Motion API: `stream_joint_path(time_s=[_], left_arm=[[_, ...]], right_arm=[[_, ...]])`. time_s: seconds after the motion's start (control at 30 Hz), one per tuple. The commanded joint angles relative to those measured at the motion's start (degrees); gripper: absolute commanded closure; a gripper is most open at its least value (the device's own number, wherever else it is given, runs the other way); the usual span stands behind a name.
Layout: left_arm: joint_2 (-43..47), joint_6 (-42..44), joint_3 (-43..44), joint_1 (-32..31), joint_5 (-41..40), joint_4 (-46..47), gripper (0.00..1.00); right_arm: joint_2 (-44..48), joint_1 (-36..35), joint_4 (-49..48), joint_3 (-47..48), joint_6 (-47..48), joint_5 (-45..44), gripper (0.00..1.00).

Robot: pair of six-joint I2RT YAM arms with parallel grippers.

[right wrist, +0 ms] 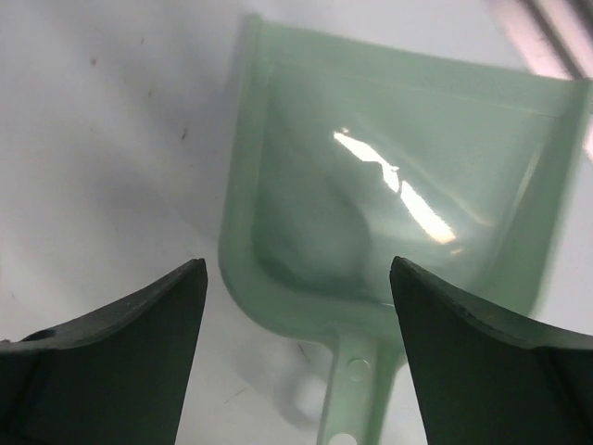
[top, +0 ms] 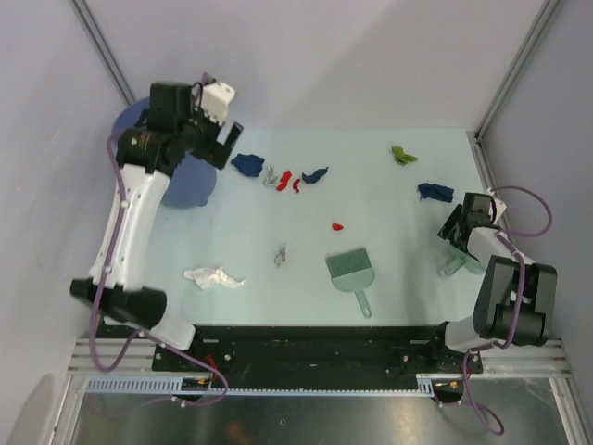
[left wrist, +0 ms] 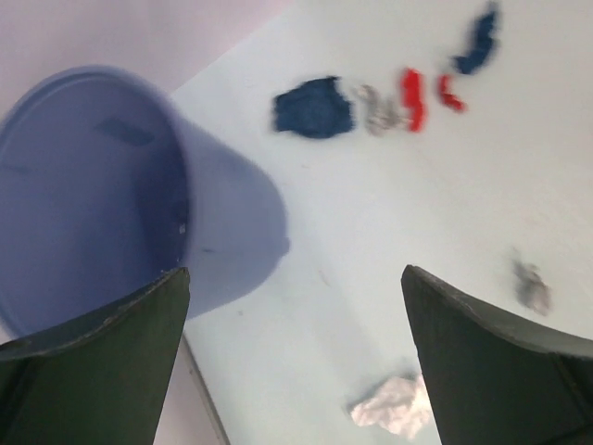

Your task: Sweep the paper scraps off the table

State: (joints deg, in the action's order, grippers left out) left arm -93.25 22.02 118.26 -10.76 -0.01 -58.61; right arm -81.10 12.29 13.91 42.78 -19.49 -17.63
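Paper scraps lie on the pale mint table [top: 389,199]: a dark blue wad [top: 247,164], grey [top: 270,176] and red [top: 285,178] bits, another dark blue one [top: 315,174], an olive green one [top: 402,155], a dark blue one [top: 434,192], a red bit [top: 338,225], a grey bit [top: 280,255] and a white wad [top: 213,276]. My left gripper [top: 220,146] is open and empty, held high at the far left beside the bucket; its wrist view shows the dark blue wad [left wrist: 315,108] and white wad [left wrist: 394,405]. My right gripper [top: 456,234] is open just above the mint dustpan [right wrist: 389,185].
A blue bucket [top: 185,178] stands at the far left corner, seen close in the left wrist view [left wrist: 83,185]. The mint brush [top: 350,270] lies near the front middle. The dustpan's handle [top: 454,267] pokes out under the right gripper. White walls and metal rails enclose the table.
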Motion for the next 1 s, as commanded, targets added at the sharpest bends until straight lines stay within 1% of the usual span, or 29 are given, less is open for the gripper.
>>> stream_joint_path(time_s=[0.0, 0.03, 0.1, 0.13, 0.2, 0.23, 0.3, 0.37, 0.4, 0.43, 0.5, 0.53, 0.57, 0.6, 0.63, 0.73, 0.77, 0.83, 0.87, 0.9, 0.97], left_arm=[[11.2, 2.2, -12.7, -5.3, 3.4, -1.0, 0.0], [12.6, 2.1, -14.7, -5.5, 6.3, -0.9, 0.0], [15.9, 1.6, -20.2, -5.6, 8.7, -0.7, 0.0], [16.8, 1.8, -21.9, -5.6, 10.4, -0.6, 0.0], [19.1, 1.9, -25.8, -5.7, 10.7, -0.3, 0.0], [19.8, 1.9, -26.9, -5.7, 10.6, -0.2, 0.0], [21.6, 2.6, -29.3, -5.7, 10.5, 0.2, 0.0], [22.9, 3.0, -30.4, -5.6, 10.1, 0.6, 0.0], [23.3, 3.4, -31.1, -5.7, 9.9, 0.7, 0.0], [23.6, 3.4, -31.5, -5.7, 9.7, 1.0, 0.0], [24.4, 3.6, -32.4, -5.7, 8.8, 1.2, 0.0], [24.6, 3.6, -32.7, -5.6, 8.6, 1.5, 0.0], [25.3, 3.9, -33.6, -5.6, 8.5, 1.7, 0.0], [25.7, 4.1, -34.1, -5.6, 8.5, 1.8, 0.0], [26.2, 4.3, -34.6, -5.5, 8.7, 2.2, 0.0], [28.7, 5.3, -37.5, -5.5, 11.1, 2.6, 0.0], [29.2, 5.7, -39.2, -5.5, 11.5, 2.7, 0.0], [29.9, 5.8, -41.0, -5.5, 11.5, 3.0, 0.0], [30.1, 6.0, -42.4, -5.4, 11.4, 3.0, 0.0], [30.2, 6.0, -43.1, -5.3, 10.7, 3.1, 0.0], [30.8, 5.9, -44.5, -4.8, 10.1, 3.3, 0.0]], right_arm=[[-2.7, 0.3, -3.1, 1.9, 1.2, 7.2, 0.15], [-4.0, 0.4, -3.2, 2.0, 1.3, 7.1, 0.15], [-5.3, 0.3, -3.2, 2.2, 1.4, 6.9, 0.15], [-6.3, 0.3, -3.1, 2.3, 1.4, 6.8, 0.18], [-6.9, 0.3, -2.9, 2.5, 1.5, 6.8, 0.23], [-7.2, 0.3, -2.8, 2.4, 1.4, 6.5, 0.28], [-7.3, 0.3, -2.5, 2.4, 1.3, 5.2, 0.32], [-7.2, 0.3, -2.5, 2.4, 1.5, 4.7, 0.39], [-7.1, 0.4, -2.8, 2.4, 1.6, 4.8, 0.44], [-7.1, 0.4, -2.8, 2.4, 2.0, 5.1, 0.57], [-7.2, 0.4, -3.4, 2.5, 3.0, 6.5, 0.67], [-7.2, 0.3, -3.6, 2.5, 3.5, 7.2, 0.79], [-7.1, 0.3, -3.7, 2.5, 4.5, 8.0, 0.84], [-6.9, 0.2, -3.8, 2.6, 5.0, 9.3, 0.97], [-6.5, 0.2, -3.5, 2.6, 5.2, 9.6, 1.0], [-4.0, -0.5, -2.3, 2.9, 5.3, 8.2, 1.0], [-1.4, -0.9, -1.6, 3.1, 5.1, 7.0, 1.0], [2.1, -3.8, -0.5, 3.7, 3.1, 6.0, 1.0], [3.9, -5.7, -0.6, 4.0, 2.0, 5.9, 1.0], [7.8, -10.3, -0.5, 4.2, -0.7, 4.7, 1.0], [10.6, -17.5, -1.2, 6.0, -2.6, 2.4, 1.0]])
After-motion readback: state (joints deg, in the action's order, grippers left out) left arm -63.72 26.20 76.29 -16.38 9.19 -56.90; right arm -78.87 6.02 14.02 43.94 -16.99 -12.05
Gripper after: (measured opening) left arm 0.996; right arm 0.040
